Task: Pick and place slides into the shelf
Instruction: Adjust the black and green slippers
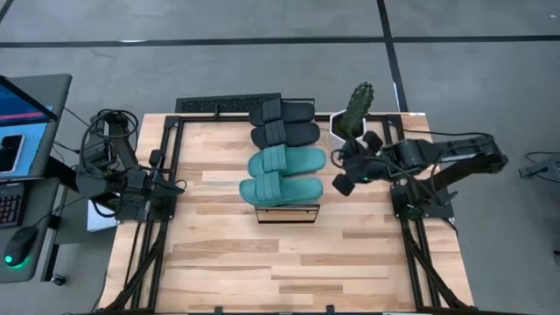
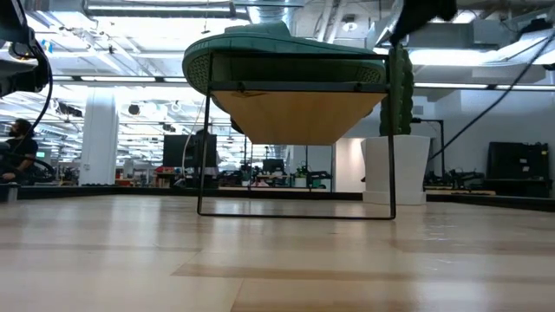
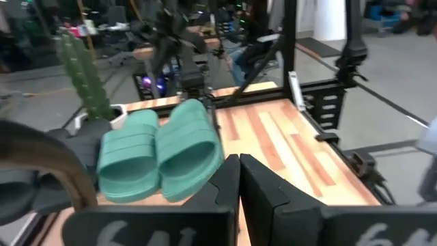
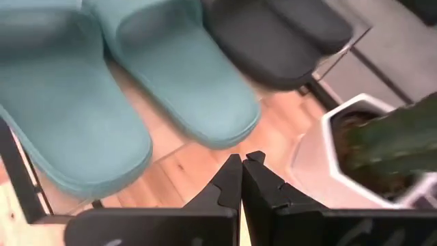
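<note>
Two black slides point(image 1: 284, 122) and two teal slides point(image 1: 283, 173) lie side by side across the shelf point(image 1: 287, 213), soles down, the black pair on its far part. In the low view the nearest teal slide point(image 2: 277, 48) overhangs the shelf's wooden top point(image 2: 295, 117). My right gripper point(image 1: 339, 179) is shut and empty, hovering just right of the teal slides' heel ends point(image 4: 205, 116), between the shelf and a white pot. At the table's left edge my left gripper point(image 1: 178, 185) is also shut and empty, pointing toward the teal slides point(image 3: 160, 157).
A cactus in a white pot point(image 1: 353, 122) stands right of the black slides, close to my right gripper. A black frame point(image 1: 166, 157) borders the table. A desk with a laptop point(image 1: 22, 114) and a mouse lies off the left edge. Bare wood point(image 1: 289, 262) spreads near the shelf.
</note>
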